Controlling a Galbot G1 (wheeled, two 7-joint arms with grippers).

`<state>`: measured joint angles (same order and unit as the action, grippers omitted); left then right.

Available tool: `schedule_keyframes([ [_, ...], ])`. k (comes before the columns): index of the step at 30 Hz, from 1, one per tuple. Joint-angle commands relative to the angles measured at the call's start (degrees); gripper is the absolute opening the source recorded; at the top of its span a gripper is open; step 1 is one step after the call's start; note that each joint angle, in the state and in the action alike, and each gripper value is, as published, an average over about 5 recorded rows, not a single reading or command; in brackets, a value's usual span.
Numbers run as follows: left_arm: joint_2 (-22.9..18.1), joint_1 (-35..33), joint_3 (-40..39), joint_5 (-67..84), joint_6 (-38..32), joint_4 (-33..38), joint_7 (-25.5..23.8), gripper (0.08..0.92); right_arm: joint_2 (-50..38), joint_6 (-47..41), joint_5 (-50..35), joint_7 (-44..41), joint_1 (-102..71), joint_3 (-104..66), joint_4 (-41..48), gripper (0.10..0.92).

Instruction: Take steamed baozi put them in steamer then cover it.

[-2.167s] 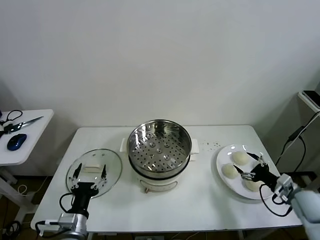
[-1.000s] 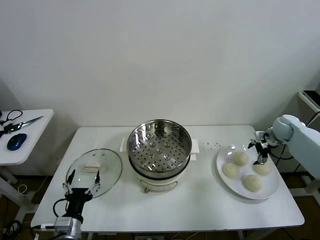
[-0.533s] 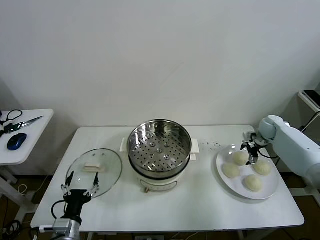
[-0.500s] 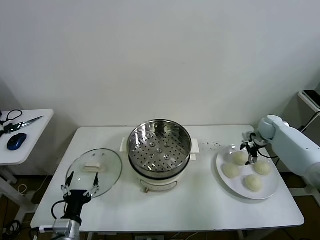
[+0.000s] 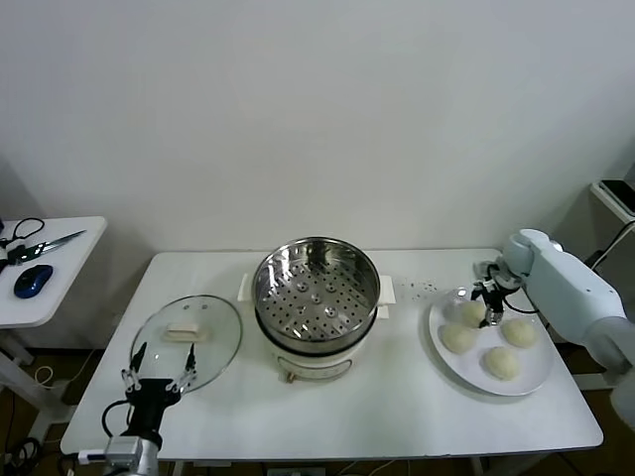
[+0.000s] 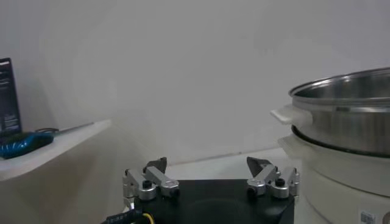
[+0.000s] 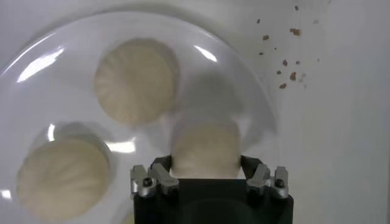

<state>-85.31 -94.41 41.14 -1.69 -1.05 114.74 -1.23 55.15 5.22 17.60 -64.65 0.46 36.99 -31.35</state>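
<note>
Right end effector point(image 7: 207, 176) is hovering w/ fingers spread astride one steamed baozi point(image 7: 204, 149) on plate point(image 5: 536, 378), for pickup; steamer point(image 5: 317, 288) is standing uncovered, cover point(image 5: 187, 340) lying beside; left end effector point(image 5: 157, 376) idling agape at counter point(image 5: 397, 397) edge

Steamer point(image 6: 347, 115) cut off at edge, claw-to-baozi point(image 7: 204, 149) contact perhaps hidden

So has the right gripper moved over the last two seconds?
Yes. The right gripper swung from the plate's middle to its far-left bun.
</note>
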Motion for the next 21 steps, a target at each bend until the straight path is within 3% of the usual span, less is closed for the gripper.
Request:
schedule_keyframes([
  [1,0.0,-0.2,0.1,0.1,-0.1,0.0,0.0,0.823,0.7,0.5,0.1,-0.3,0.6,0.2,0.9,0.682],
  [12,0.3,-1.6,0.5,0.3,-0.6,0.5,0.0,0.823,-5.3,3.2,-16.2,-3.0,19.3,21.8,-14.2,0.679],
  [21,0.1,-2.5,0.0,0.3,-0.7,1.1,-0.1,0.823,-1.3,10.1,-23.5,-4.2,38.7,38.2,-26.0,0.679],
])
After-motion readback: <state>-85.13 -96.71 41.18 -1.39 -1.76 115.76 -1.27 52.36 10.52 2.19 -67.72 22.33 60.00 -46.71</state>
